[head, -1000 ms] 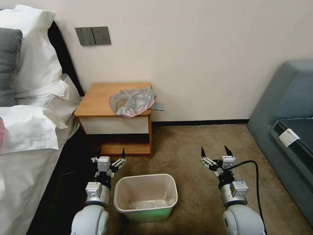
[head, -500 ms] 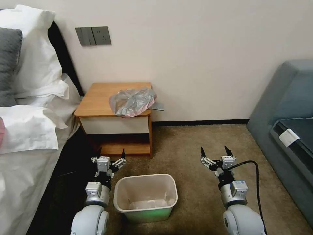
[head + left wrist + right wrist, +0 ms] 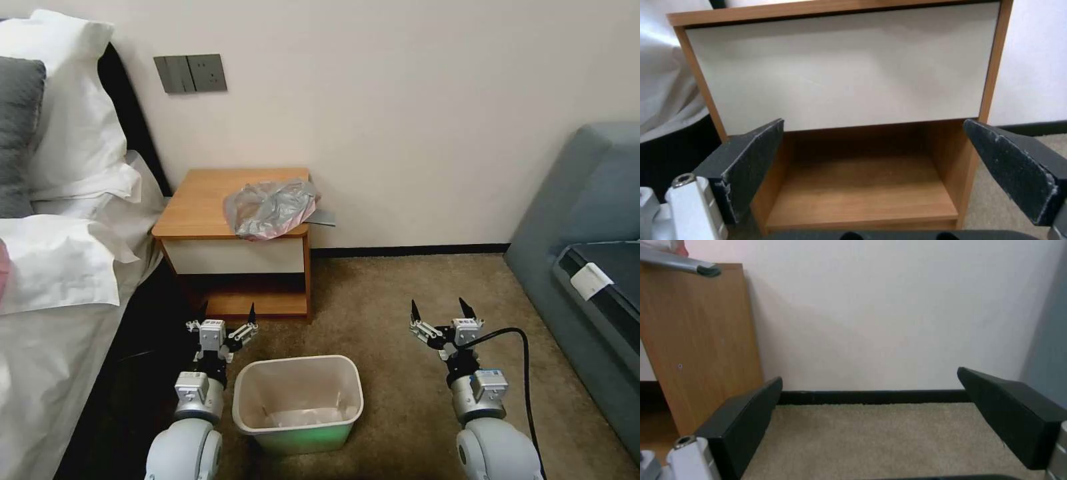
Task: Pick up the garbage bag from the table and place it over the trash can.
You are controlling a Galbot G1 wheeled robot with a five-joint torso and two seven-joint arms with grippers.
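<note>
Our left arm rises from the lower left of the head view, its white elbow at the bottom edge and the grey wrist above it. Our left gripper (image 3: 228, 315) sits left of centre, low in the frame, pointing up the frame with its two dark fingers spread wide and nothing between them. Our right arm mirrors it in the lower right, with a black cable looping off the wrist toward the bottom edge. Our right gripper (image 3: 439, 308) is at about the same height, fingers equally wide apart and empty.
</note>
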